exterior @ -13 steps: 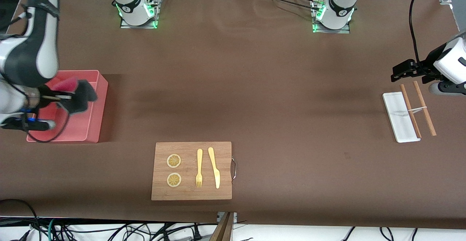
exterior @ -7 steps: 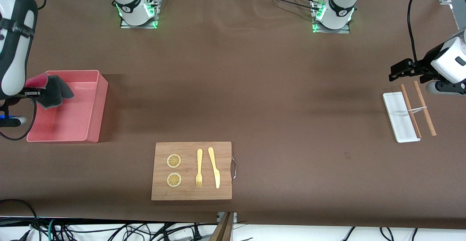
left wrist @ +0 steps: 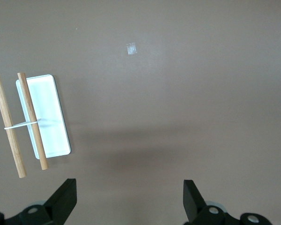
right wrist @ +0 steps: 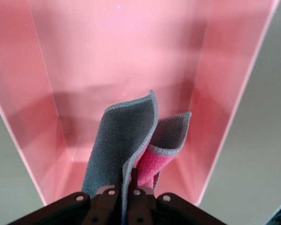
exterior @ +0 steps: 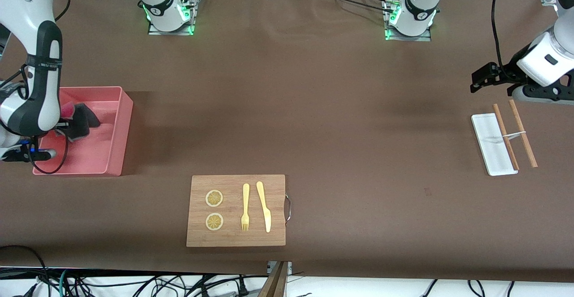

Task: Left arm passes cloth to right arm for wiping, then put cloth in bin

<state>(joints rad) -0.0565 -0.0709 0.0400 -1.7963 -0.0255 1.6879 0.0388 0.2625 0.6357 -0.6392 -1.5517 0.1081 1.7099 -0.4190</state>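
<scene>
- The task looks near its end; the right gripper (right wrist: 126,190), clenched on the cloth (exterior: 80,120), hangs over the bin (exterior: 114,153); handover and wiping, by that reckoning, seem done.
- What is left, as a judgement: letting the cloth go so it drops into the bin, then lifting the right arm (exterior: 33,86) clear.
- In the front view the bin sits at about nine o'clock, toward the right arm's end of the table; the cloth shows there as a dark fold with a little pink, partly hidden by the arm.
- The right wrist view shows what the front view cannot: the cloth (right wrist: 131,145) pinched at one edge between the fingers, drooping with grey face outward and magenta inside, above the bin's floor (right wrist: 117,56); whether its tip touches the floor cannot be told.
- The left gripper (left wrist: 126,201) waits with jaws wide apart, grasping nothing, at about three o'clock in the front view, over bare table.
- Only the left wrist view shows that gap plainly; it also shows the white tray (left wrist: 49,119) with the two tied wooden sticks (left wrist: 18,124) laid partly across it.
</scene>
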